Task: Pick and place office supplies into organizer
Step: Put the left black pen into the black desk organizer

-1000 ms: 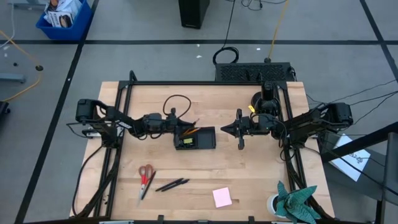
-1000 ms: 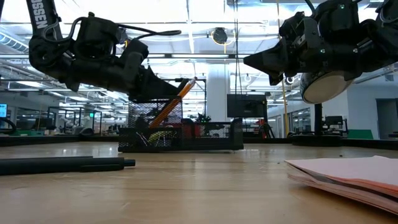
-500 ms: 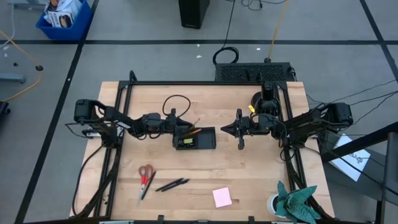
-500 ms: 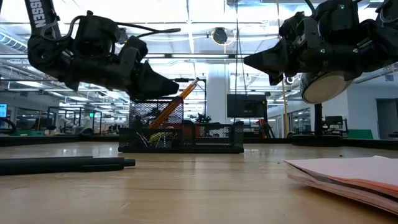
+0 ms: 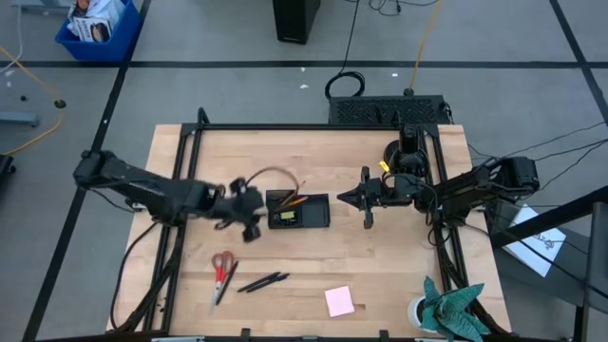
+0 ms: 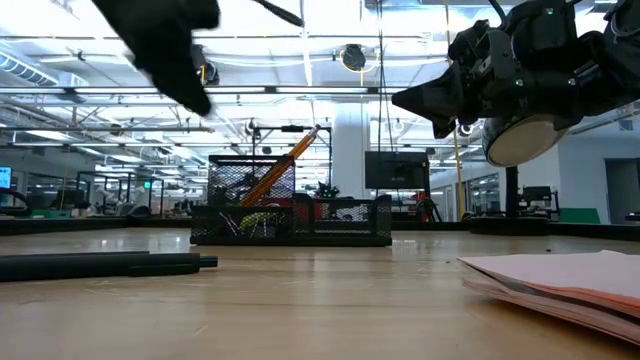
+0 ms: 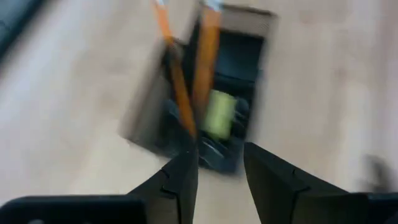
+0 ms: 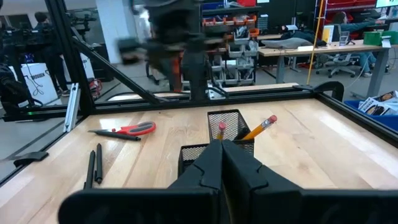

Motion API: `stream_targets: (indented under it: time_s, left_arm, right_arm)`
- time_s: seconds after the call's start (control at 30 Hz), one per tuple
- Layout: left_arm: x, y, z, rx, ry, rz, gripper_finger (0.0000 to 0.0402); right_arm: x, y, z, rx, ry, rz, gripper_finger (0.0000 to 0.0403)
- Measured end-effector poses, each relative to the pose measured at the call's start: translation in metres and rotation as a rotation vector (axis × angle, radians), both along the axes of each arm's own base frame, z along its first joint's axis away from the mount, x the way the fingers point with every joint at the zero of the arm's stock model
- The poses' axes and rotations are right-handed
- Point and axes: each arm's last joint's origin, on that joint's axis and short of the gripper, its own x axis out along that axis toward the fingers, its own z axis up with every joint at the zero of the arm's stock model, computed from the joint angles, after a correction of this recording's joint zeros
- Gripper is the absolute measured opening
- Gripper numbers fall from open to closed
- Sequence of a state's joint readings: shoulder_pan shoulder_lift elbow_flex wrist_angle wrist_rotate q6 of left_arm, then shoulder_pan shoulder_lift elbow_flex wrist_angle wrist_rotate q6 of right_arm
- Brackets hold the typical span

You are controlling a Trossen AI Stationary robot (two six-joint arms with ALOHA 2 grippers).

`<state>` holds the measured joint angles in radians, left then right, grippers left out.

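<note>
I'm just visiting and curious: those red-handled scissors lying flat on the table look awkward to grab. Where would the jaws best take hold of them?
Probably from straight above, across the narrow neck where the red handles meet the blades. The scissors lie flat on the table with a black pen right against them, but nothing blocks a top-down approach. The left gripper, jaws open, is the nearer one; the other two pens lie to the right, apart from them.

Bare worktop [image 5: 380, 252] lies open between the organizer [image 5: 297, 211] and the front row — scissors [image 5: 222, 269], pens [image 5: 263, 282], sticky-note pad [image 5: 339, 301]. The left hand [image 5: 249, 215] crowds the organizer's left end, the right hand [image 5: 348, 197] its right — two pencils [image 6: 280, 166] jut above it.
</note>
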<state>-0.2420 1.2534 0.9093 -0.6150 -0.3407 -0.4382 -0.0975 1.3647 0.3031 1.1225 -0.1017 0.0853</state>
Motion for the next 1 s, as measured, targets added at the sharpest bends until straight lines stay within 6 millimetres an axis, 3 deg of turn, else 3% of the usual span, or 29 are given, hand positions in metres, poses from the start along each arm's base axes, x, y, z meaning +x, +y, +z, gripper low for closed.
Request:
stream_targets:
  time_s: [0.07,0.2,0.5,0.67,1.0]
  left_arm:
    - [0.001,-0.024,0.004,-0.067,0.015,0.008,0.0131]
    - [-0.001,-0.073,-0.009,-0.160,0.082,0.001,0.0131]
    - [-0.022,-0.142,-0.068,-0.381,0.354,0.226,0.0131]
    - [-0.029,-0.156,-0.089,-0.392,0.465,0.301,0.0131]
    - [-0.034,-0.151,-0.092,-0.371,0.540,0.374,0.0131]
  right_arm:
    - [0.000,0.000,0.000,0.000,0.002,0.000,0.0000]
    - [0.000,0.000,-0.001,0.014,0.008,0.004,0.0000]
    - [0.000,0.000,-0.001,0.028,0.014,0.004,0.0000]
    - [0.000,0.000,-0.001,0.028,0.014,0.004,0.0000]
    - [0.000,0.000,-0.001,0.028,0.012,0.004,0.0000]
